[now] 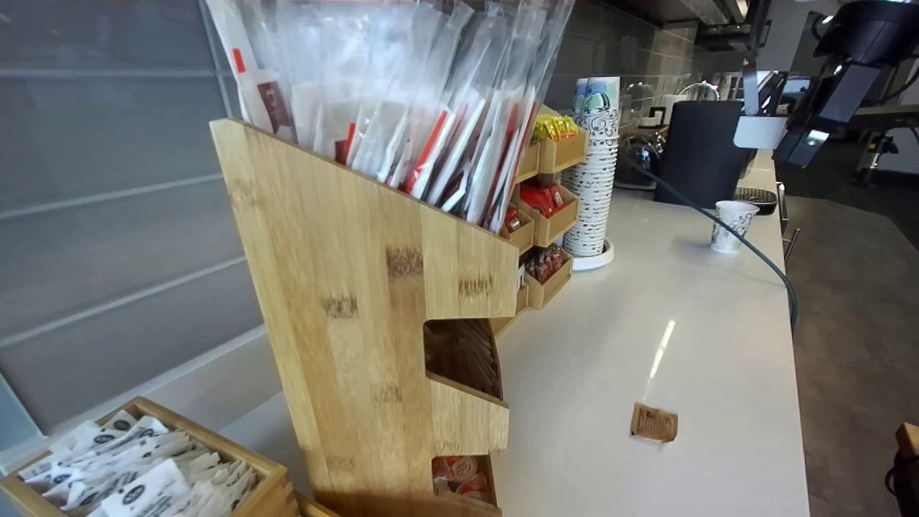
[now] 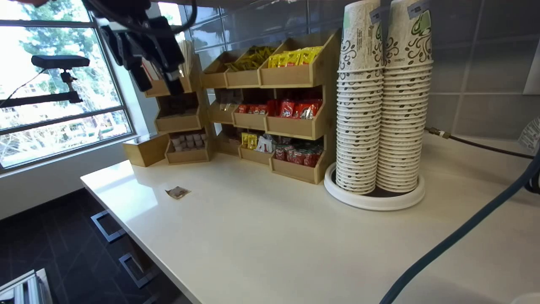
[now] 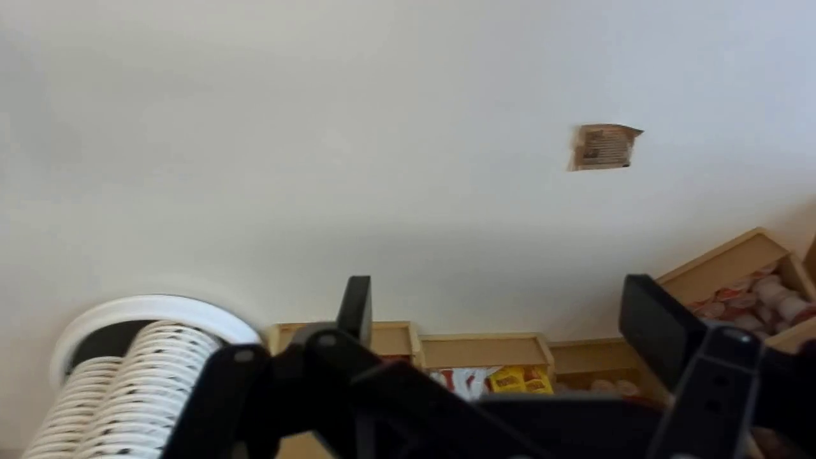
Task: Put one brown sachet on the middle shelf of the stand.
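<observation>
The brown sachet point(image 1: 653, 422) lies flat on the white counter, in front of the bamboo stand point(image 1: 359, 287). It also shows in an exterior view point(image 2: 178, 193) and in the wrist view point(image 3: 604, 148). The stand's middle shelf point(image 2: 177, 123) is a dark recess behind a wooden lip; its side opening point(image 1: 463, 355) shows some dark contents. Wrapped straws stick out of the stand's top. My gripper point(image 3: 497, 280) is open with nothing between its fingers. In an exterior view the gripper point(image 2: 159, 86) hangs high above the counter. In the wrist view the sachet lies beyond the fingertips, towards the right.
A tiered wooden rack point(image 2: 291, 78) of yellow and red packets stands beside the stand. Two tall cup stacks point(image 2: 358, 126) stand on a white round tray point(image 2: 375, 204). A low box point(image 1: 262, 488) holds white sachets. A cable point(image 1: 767, 262) crosses near a paper cup point(image 1: 732, 224).
</observation>
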`<state>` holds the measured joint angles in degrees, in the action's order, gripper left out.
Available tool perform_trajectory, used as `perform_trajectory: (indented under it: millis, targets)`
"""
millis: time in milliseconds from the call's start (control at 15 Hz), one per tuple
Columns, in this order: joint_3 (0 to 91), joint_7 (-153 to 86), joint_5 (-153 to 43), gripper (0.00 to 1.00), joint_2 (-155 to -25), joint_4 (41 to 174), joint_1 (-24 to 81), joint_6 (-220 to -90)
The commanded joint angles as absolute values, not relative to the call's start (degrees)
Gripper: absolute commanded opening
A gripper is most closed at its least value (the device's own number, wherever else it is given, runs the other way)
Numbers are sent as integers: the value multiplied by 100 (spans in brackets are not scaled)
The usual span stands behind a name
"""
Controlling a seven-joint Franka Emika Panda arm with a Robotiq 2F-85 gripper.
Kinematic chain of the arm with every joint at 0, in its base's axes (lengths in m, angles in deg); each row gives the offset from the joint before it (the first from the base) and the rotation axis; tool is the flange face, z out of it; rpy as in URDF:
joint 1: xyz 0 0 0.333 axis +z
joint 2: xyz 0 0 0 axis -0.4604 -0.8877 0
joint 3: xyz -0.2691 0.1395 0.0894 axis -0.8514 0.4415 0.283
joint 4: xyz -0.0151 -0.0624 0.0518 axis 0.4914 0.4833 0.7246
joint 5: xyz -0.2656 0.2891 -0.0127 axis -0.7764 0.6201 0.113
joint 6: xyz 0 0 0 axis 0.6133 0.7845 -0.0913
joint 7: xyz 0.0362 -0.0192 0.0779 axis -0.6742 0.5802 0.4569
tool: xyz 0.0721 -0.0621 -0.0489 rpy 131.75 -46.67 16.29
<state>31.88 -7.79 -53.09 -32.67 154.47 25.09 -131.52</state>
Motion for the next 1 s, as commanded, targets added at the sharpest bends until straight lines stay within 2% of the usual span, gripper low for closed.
perform_trajectory:
  millis: [0,267,467,933]
  targets:
    - [3278,-418,-4563,100,-3504,15738,3072,-13578]
    - [3521,-88,-4040,100,-3897,16065,3629,-14206]
    - [3715,180,-3942,100,-4202,16254,3883,-14119]
    - [3914,139,-4046,100,-4331,16292,3784,-14038]
